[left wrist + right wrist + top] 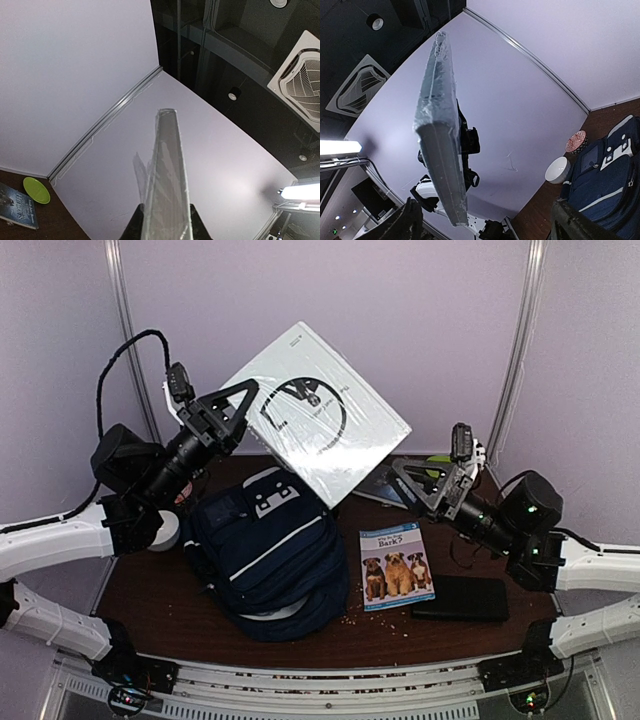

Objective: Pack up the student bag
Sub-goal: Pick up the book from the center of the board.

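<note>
left tool (248,410): clamped on white book (325,425) edge, book aloft, tilted
right tool (405,488): jaws wide apart, holding nothing
student bag (265,550): on bench (150,590), 6 o'clock from book, long axis roughly 12-to-6
nearer arm: your left; you likely lower toward 6

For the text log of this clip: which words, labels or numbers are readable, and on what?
"Bark?": title word on the dog book; the line above it is too small to read.
On the white book: print by its black ring is too small to read.
On the dark book: title blurred.
</note>
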